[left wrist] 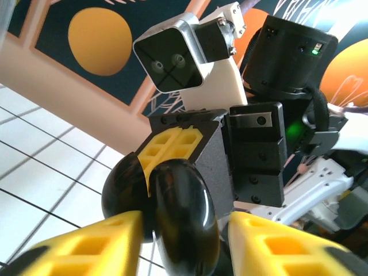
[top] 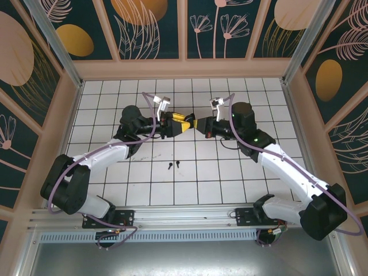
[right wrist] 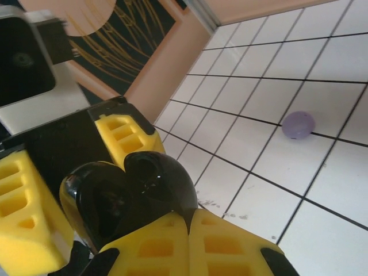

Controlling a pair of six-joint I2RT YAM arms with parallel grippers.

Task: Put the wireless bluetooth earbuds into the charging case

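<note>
Container: one glossy black charging case (right wrist: 132,192) is hanging above the middle of the table, hinged open into two rounded lobes. Its interior is facing away from the cameras, so I cannot tell what is inside it.

End effectors: the right gripper (right wrist: 188,241) is pressing its yellow fingers together, pinching the thin lower edge of one lobe between them. The left gripper (left wrist: 184,247) is meeting it nose to nose. Its fingers are standing spread on either side of the other lobe, and firm contact with the case cannot be confirmed.

Task items: two black earbuds (top: 171,167) are lying side by side on the table, towards the arm bases from the case and well apart from it. They are sitting outside the case.

Surface: the table (top: 230,172) is showing white tiles with dark grid lines. The right wrist view is showing a small lilac rounded item (right wrist: 298,124) resting on a grid line. It is too blurred to identify.

Room: salmon-framed wall panels (top: 149,29), dark teal with orange discs and line-drawn plants, are enclosing the table on three sides.
</note>
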